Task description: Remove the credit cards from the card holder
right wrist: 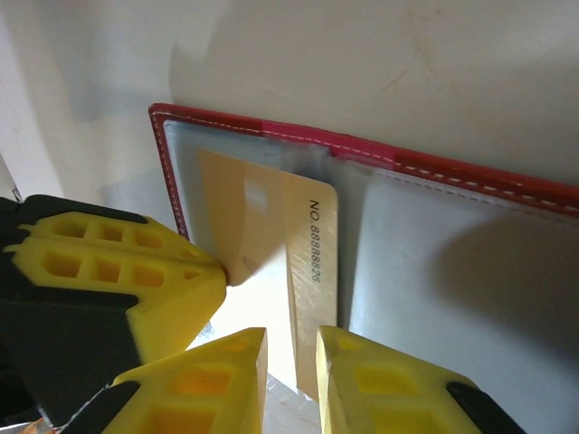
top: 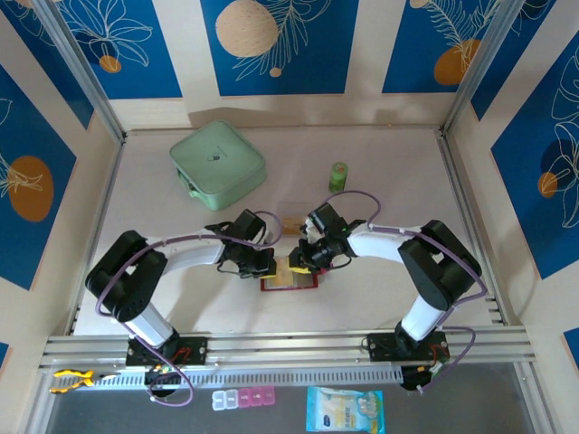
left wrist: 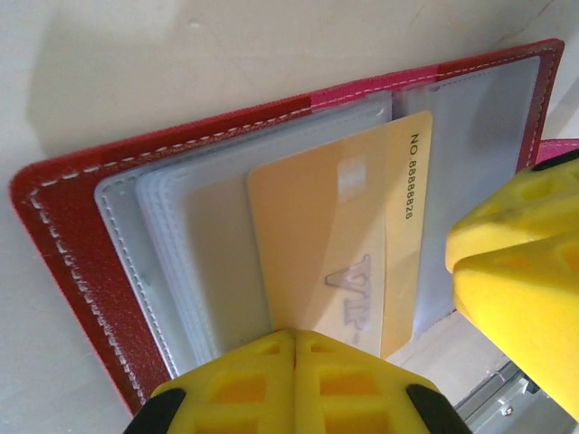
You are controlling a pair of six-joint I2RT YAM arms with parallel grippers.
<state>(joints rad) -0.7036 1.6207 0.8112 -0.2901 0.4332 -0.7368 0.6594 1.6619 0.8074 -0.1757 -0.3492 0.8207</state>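
**Item:** 1 yellow-orange credit card [left wrist: 335, 244] lies face up, partly seated in a clear sleeve [left wrist: 208, 262] of the card holder [left wrist: 72, 244]. The holder lies open and flat on the table between the 2 grippers.

**Left gripper [left wrist: 294, 384]:** The jaws are closed together, with the tips bearing on the card's near edge. In the left wrist view the card runs toward 12 o'clock from them.

**Right gripper [right wrist: 291, 362]:** The jaws stand a narrow gap apart at the card's end, with nothing visibly clamped. In its own view the card sits at 12 o'clock and the left gripper at 9 o'clock.

**Recommendation:** The step appears to be drawing this card from its sleeve.
- Pull along the sleeve's length and keep the card flat.
- Pin the holder so it does not travel.
- Confirm a true pinch before lifting.
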